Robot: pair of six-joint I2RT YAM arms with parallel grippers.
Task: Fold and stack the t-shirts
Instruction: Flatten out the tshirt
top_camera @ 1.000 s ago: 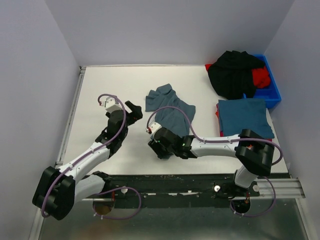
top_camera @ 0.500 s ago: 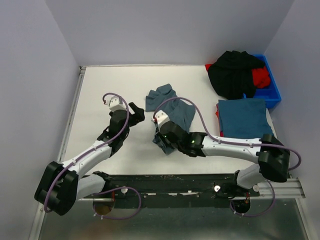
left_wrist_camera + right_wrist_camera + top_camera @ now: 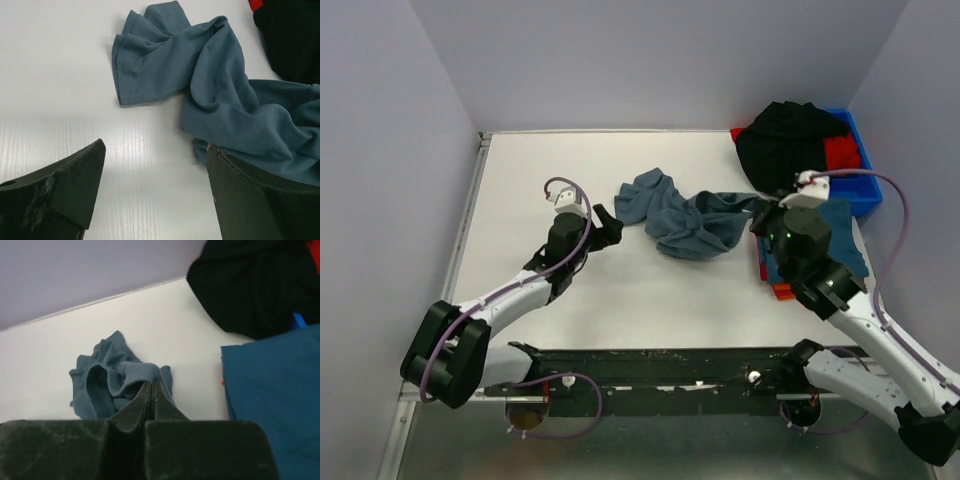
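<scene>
Table [image 3: 510, 180]: white work surface that carries everything below.
Blue bin [image 3: 868, 195]: rigid plastic, used as the landmark here; mostly buried under cloth, so its contents are only partly readable.
Slate teal t-shirt [image 3: 690, 225]: crumpled on the table, left of the bin and a little nearer the arms. One edge is drawn out toward the bin side. Not flattened, no fold made yet.
Black t-shirt [image 3: 790, 145]: unfolded heap lying on the bin and spilling over its left rim. Not started.
Folded stack [image 3: 775, 290]: directly in front of the bin, touching or nearly touching its near wall. Red-orange edges show at the bottom.
Blue t-shirt [image 3: 820, 235]: folded flat and lying on top of that stack.
Red t-shirt [image 3: 842, 152]: bunched in the bin beside the black heap. Not started.
Right gripper [image 3: 150, 387]: jaws pressed together. It appears to pinch the drawn-out edge of the teal shirt, close to the bin's front left corner, above the stack's left edge.
Left gripper [image 3: 155, 150]: jaws wide, nothing between them, low over bare table at the teal shirt's end farthest from the bin.
Done: a stack is begun, at least two layers by its edges.
Left: spread, fold and stack the teal shirt, then the black and the red. My estimate is about the midpoint.
</scene>
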